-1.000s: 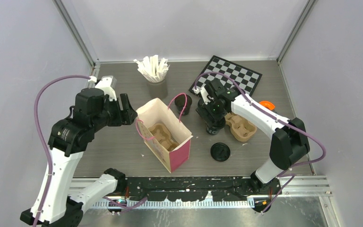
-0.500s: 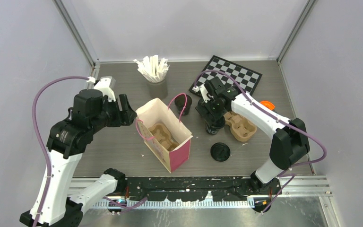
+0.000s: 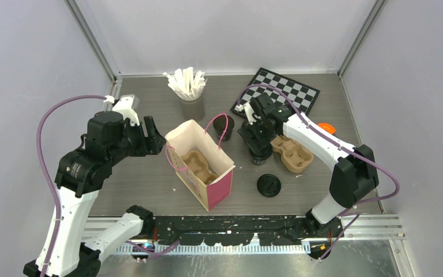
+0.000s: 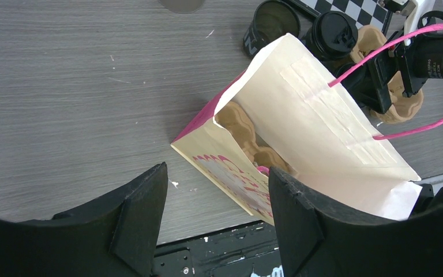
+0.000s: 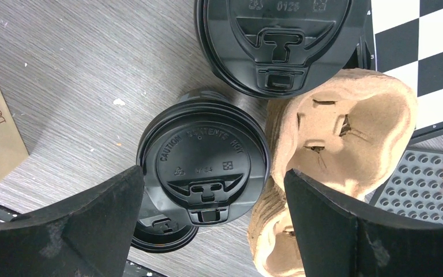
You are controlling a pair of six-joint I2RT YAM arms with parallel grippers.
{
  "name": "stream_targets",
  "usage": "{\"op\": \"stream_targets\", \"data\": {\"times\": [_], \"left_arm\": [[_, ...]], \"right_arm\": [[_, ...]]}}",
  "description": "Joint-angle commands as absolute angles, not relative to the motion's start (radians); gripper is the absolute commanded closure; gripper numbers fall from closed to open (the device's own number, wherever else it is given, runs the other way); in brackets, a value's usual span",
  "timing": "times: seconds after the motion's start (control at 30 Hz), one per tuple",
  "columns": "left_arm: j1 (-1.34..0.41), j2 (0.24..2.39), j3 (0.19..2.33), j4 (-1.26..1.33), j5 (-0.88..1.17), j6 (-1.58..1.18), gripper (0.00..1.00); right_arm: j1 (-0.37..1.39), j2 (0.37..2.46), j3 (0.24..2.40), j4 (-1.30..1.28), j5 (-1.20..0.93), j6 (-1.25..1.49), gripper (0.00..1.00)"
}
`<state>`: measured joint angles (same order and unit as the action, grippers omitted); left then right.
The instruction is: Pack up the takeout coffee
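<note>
Grey wood-grain tabletop (image 3: 138,173) carries everything. At left, the left gripper (image 4: 217,173) hovers half-open and empty beside the pink bag (image 3: 220,189), tilted toward its mouth. The right gripper (image 5: 213,173), spread wide, straddles a lidded black cup (image 5: 202,161) standing just beside the pulp carrier (image 5: 346,127), gripping nothing. It should centre, sink below the lid rim, close gently; forearm reaches inward, wrist pointing down.

All black: a lidded cup (image 5: 205,164) stands just beside a second lidded cup (image 5: 282,40); an open cup (image 3: 224,124) stands apart; a loose lid (image 3: 269,185) lies flat.
</note>
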<state>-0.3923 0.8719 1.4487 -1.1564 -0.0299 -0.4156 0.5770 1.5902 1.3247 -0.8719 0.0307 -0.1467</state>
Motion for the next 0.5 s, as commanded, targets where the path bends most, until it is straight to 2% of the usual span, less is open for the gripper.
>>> {"op": "stream_targets", "data": {"times": [0.0, 0.47], "left_arm": [[-0.390, 0.870, 1.457, -1.116, -0.028, -0.419, 0.34], [-0.390, 0.866, 1.450, -1.127, -0.038, -0.404, 0.34]], "right_arm": [[0.584, 1.553, 1.308, -0.856, -0.014, -0.128, 0.05], [0.583, 1.567, 1.276, -0.835, -0.012, -0.128, 0.05]]}}
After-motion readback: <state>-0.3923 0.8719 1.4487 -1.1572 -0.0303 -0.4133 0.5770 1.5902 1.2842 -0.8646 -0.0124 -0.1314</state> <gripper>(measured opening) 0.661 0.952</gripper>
